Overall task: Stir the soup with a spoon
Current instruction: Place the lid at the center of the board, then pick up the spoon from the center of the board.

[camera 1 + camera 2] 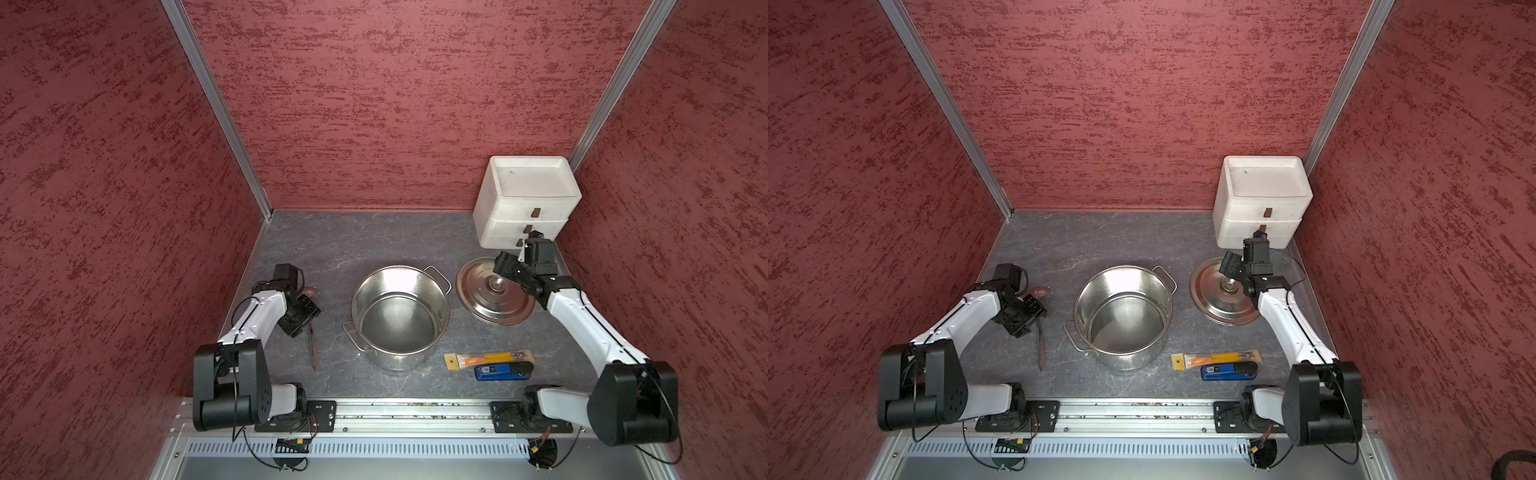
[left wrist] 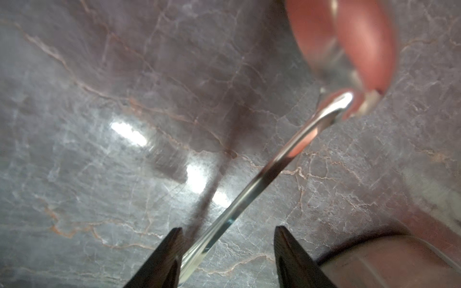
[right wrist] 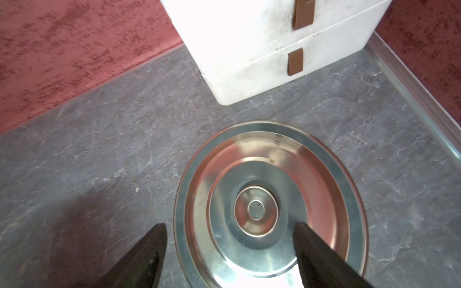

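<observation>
The spoon, a metal ladle, lies on the grey marbled table left of the pot in both top views, its thin handle (image 1: 313, 349) (image 1: 1040, 349) pointing toward the front. In the left wrist view its handle (image 2: 262, 179) runs between the jaws and rests against one finger, with a gap to the other; the shiny bowl (image 2: 349, 49) lies beyond. My left gripper (image 2: 228, 229) (image 1: 305, 320) is low over the handle, open. The steel pot (image 1: 415, 282) (image 1: 1133, 286) stands uncovered in the middle; I cannot tell whether it holds soup. My right gripper (image 3: 230, 225) (image 1: 509, 268) hangs open above the lid.
The pot's lid (image 1: 494, 303) (image 3: 269, 154) lies flat to the right of the pot. A white drawer unit (image 1: 528, 199) (image 3: 262, 49) stands in the back right corner. An orange-and-yellow packaged tool (image 1: 490, 359) and a blue-and-black gadget (image 1: 503, 370) lie at the front right.
</observation>
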